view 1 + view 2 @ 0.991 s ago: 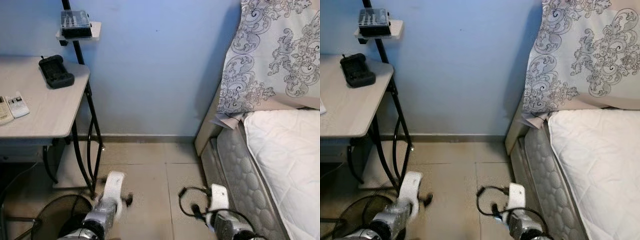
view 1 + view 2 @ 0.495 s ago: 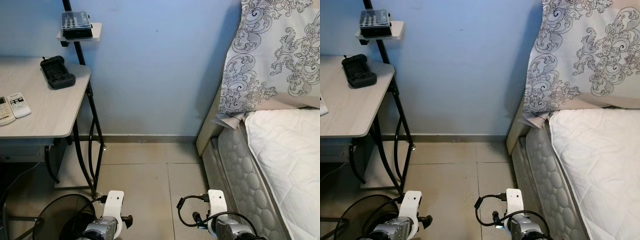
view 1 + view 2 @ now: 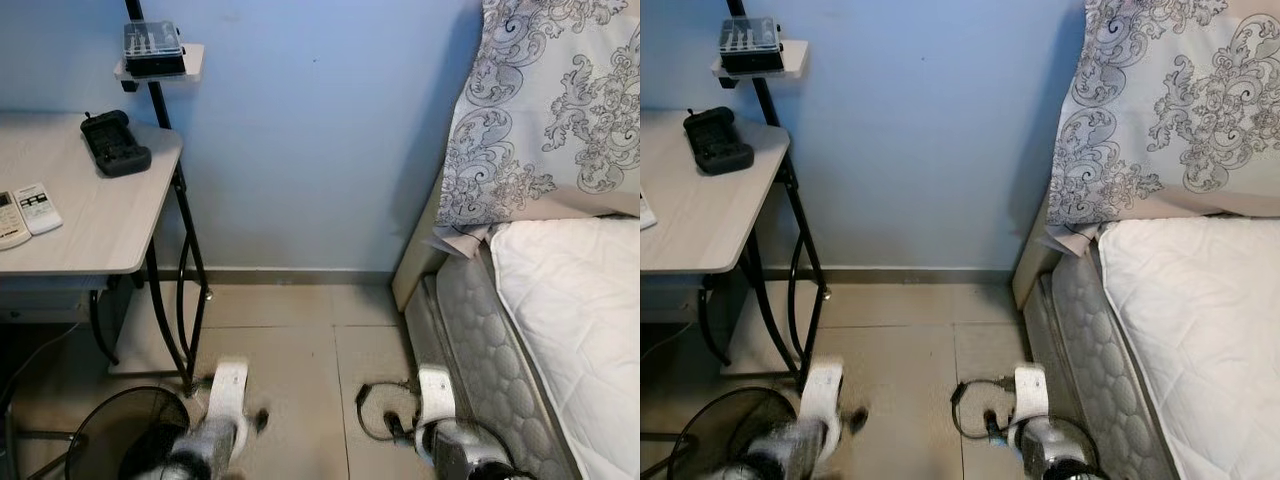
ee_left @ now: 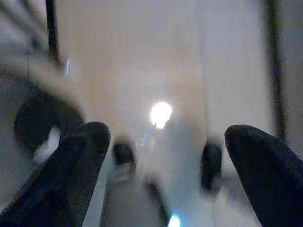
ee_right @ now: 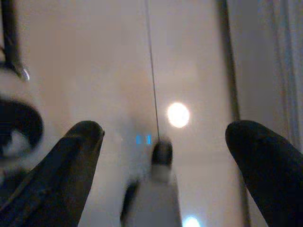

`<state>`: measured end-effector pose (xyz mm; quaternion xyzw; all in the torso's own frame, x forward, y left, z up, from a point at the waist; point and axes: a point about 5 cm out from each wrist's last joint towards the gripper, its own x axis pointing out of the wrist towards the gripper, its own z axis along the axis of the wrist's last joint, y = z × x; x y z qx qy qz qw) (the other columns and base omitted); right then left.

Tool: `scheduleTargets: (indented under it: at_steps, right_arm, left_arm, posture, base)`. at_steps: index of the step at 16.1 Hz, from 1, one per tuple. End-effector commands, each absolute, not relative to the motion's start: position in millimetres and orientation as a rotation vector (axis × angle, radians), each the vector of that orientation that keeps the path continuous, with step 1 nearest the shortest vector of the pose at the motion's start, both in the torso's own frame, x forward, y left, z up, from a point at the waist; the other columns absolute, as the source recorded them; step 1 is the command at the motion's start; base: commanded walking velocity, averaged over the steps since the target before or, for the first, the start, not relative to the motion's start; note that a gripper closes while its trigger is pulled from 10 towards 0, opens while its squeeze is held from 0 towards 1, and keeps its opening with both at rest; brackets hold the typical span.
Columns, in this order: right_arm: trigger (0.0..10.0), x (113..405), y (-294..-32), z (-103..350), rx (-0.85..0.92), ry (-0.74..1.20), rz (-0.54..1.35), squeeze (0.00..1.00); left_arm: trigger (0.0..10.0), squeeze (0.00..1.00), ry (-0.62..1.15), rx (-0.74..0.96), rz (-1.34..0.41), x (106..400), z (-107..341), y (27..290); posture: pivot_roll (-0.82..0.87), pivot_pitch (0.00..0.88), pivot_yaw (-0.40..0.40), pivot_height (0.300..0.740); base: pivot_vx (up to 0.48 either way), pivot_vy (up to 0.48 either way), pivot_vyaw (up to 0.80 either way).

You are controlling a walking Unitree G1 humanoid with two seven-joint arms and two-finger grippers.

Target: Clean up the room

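My left arm [image 3: 225,400] and right arm [image 3: 437,398] hang low over the tiled floor [image 3: 300,340], the left one blurred. In the left wrist view, my left gripper [image 4: 165,137] is open above bare floor, with nothing between its fingers. My right gripper [image 5: 163,130] is open too, over floor tiles. A light wooden table [image 3: 100,235] at the left carries a black case [image 3: 115,145] and two white remotes [image 3: 35,208]. A clear-lidded box [image 3: 152,45] sits on a small shelf above it.
A bed with a bare white mattress [image 3: 570,300] and a patterned cloth hanging at its head stands along the right. A black mesh waste bin stands on the floor by the table legs [image 3: 185,290]. The blue wall [image 3: 310,140] is straight ahead.
Both arms sit a little higher in view than half a second ago, and the left one is now blurred. Table, bed and bin stay put.
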<state>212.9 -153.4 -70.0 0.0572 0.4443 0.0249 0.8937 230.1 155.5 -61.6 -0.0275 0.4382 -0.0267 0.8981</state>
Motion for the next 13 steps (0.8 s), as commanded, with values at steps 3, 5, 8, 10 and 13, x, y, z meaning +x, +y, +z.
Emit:
scheduleTargets:
  at_steps: [3,5,8,10,13]
  right_arm:
    - [10.0,253.1,-178.7,-7.4,0.039,0.477,0.043,0.0]
    - [10.0,251.5,-175.3,48.3,0.098,0.205,-0.013,0.0]
    - [10.0,238.4,-169.0,77.0,0.071,0.065,-0.023,0.0]
    - [10.0,232.7,-170.3,83.9,0.026,0.033,-0.036,0.0]
    - [10.0,233.7,-164.7,82.8,0.058,0.067,-0.072,0.0]
  left_arm:
    - [10.0,0.0,0.402,-0.054,-0.128,309.8,28.8,155.7]
    - [10.0,0.0,0.058,-0.058,-0.197,317.4,120.2,150.7]
    - [10.0,0.0,-0.115,-0.045,-0.31,290.1,160.7,145.4]
    - [10.0,0.0,-0.076,-0.018,-0.339,277.8,146.2,145.0]
    - [10.0,0.0,0.081,-0.132,-0.247,281.3,123.8,143.0]
  posture:
    - [0.03,0.0,-0.066,0.74]
    - [0.04,0.0,-0.052,0.74]
    - [0.05,0.0,-0.036,0.74]
    - [0.04,0.0,-0.024,0.74]
    - [0.02,0.0,-0.038,0.74]
  base:
    - [0.0,0.0,0.0]
    - [0.0,0.0,0.0]
    - [0.0,0.0,0.0]
    - [0.0,0.0,-0.76]
    - [0.0,0.0,-0.71]
